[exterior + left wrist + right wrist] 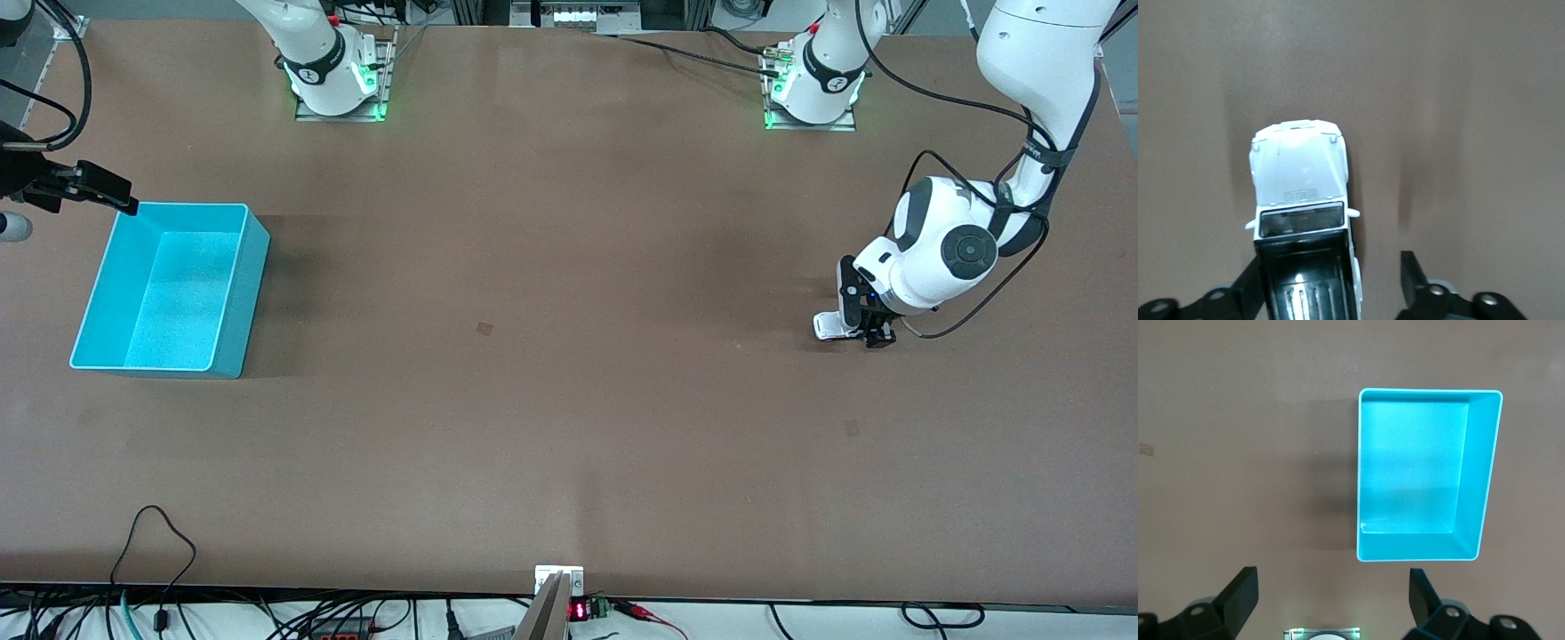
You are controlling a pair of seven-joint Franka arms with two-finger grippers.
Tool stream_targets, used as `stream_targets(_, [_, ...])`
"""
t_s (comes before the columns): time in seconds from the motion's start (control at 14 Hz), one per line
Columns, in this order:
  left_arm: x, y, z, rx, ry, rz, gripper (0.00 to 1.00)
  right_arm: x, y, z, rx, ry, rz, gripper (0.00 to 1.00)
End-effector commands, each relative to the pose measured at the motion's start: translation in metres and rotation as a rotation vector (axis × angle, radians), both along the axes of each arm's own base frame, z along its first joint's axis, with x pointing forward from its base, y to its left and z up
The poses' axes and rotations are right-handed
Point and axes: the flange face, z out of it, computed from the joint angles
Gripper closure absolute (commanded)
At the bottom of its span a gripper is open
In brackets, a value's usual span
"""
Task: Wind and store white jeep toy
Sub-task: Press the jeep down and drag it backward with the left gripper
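Straddling white jeep toy (1301,220): left end effector (861,331), not clamped | right end effector (1331,600): open, waiting

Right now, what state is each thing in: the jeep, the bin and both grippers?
white jeep toy: upright on the table, between the left gripper's fingers, one finger at its side, the other apart from it.
turquoise bin: upright, nothing in it.
left gripper: down at the jeep, not shut on it.
right gripper: open, holding nothing, waiting by the bin.
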Motion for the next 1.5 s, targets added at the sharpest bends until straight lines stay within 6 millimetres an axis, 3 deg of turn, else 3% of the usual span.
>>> stream_targets(0.0, [-0.0036,0.0000,0.0046,0.004,-0.018,-0.032,0.26,-0.0003,-0.0012,0.0023,0.013,0.007,0.000,0.00])
stream_targets(0.43, [-0.0030,-0.0008,0.0057,0.004,-0.023,-0.020,0.66,-0.0003,-0.0012,0.0023,0.013,0.007,0.000,0.00])
stream_targets(1.43, [-0.0044,-0.0023,0.0045,0.004,-0.014,-0.033,1.00,-0.0007,-0.0012,0.0031,0.013,0.006,0.000,0.00])
